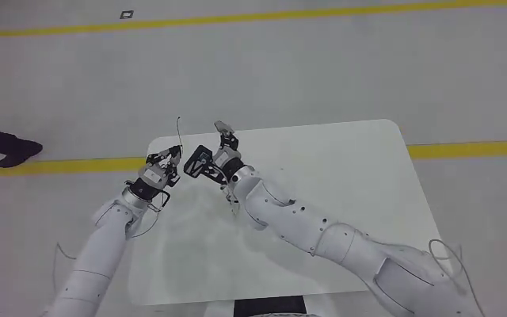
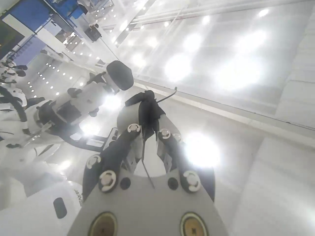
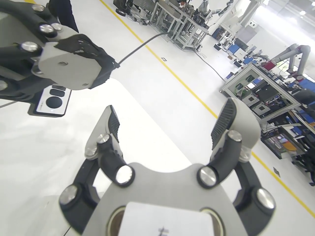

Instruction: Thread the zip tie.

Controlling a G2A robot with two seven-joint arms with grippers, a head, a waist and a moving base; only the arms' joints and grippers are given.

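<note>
Black zip tie [image 1: 180, 133] sat clamped in left gripper [image 1: 173, 156], long tail sticking out past fingertips, short end trailing back toward wrist. Right gripper [image 3: 169, 114] stood wide open, holding nothing, just beside left gripper, apart from tie. Both hung over corner of white worktop [image 1: 333, 198].

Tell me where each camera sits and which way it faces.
Top view: above the arms, looking down at the white rectangular table; left gripper and right gripper show.
Left wrist view: on the left wrist, tilted up toward ceiling lights; left gripper shut on the thin black zip tie.
Right wrist view: on the right wrist, facing across the table to the workshop floor; right gripper open.
Shared: top and right wrist views both show the left gripper holding the zip tie.
</note>
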